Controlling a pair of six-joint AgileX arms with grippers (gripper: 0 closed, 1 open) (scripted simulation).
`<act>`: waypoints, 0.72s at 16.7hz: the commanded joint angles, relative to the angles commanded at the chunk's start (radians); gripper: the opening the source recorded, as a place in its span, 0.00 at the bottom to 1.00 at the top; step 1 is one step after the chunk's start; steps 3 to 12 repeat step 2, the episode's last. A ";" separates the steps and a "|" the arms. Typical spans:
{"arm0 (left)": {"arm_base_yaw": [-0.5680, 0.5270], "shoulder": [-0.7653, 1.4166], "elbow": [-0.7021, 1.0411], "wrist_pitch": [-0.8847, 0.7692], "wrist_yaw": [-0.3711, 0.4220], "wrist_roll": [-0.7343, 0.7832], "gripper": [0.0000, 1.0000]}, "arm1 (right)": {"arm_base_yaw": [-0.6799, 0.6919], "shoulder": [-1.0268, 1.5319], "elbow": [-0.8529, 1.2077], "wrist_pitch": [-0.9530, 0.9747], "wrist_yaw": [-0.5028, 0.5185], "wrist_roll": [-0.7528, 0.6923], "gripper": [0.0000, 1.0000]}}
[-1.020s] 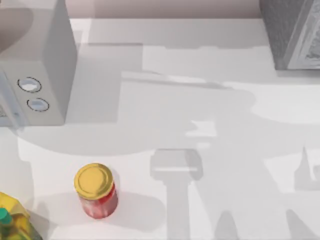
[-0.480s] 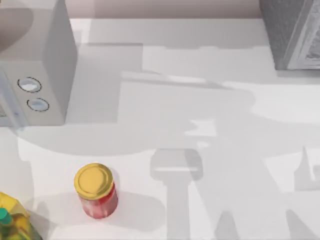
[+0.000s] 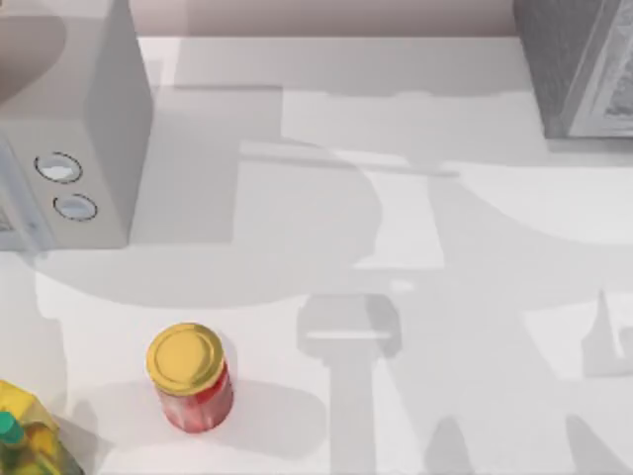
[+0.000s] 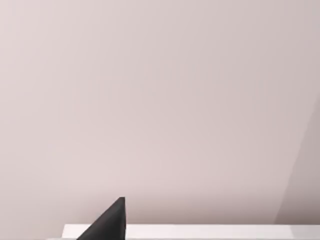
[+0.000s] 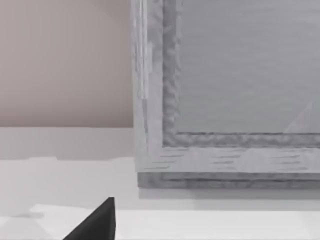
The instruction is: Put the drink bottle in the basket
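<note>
drink bottle (image 3: 22, 440) just left of the red jar (image 3: 194, 381), standing on the table (image 3: 445, 119) | no basket seen, so unplaced | my pincers' state: cannot tell

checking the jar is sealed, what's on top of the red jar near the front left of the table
A round yellow metal lid sits flat on the red jar, covering its mouth. The lid hides what is inside the jar.
</note>
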 joint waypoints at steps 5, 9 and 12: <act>0.000 0.000 0.000 0.000 0.000 0.000 1.00 | 0.000 0.000 0.000 0.000 0.000 0.000 1.00; 0.000 0.000 0.000 0.000 0.000 0.000 1.00 | 0.000 0.000 0.000 0.000 0.000 0.000 1.00; 0.000 0.000 0.000 0.000 0.000 0.000 1.00 | 0.000 0.000 0.000 0.000 0.000 0.000 1.00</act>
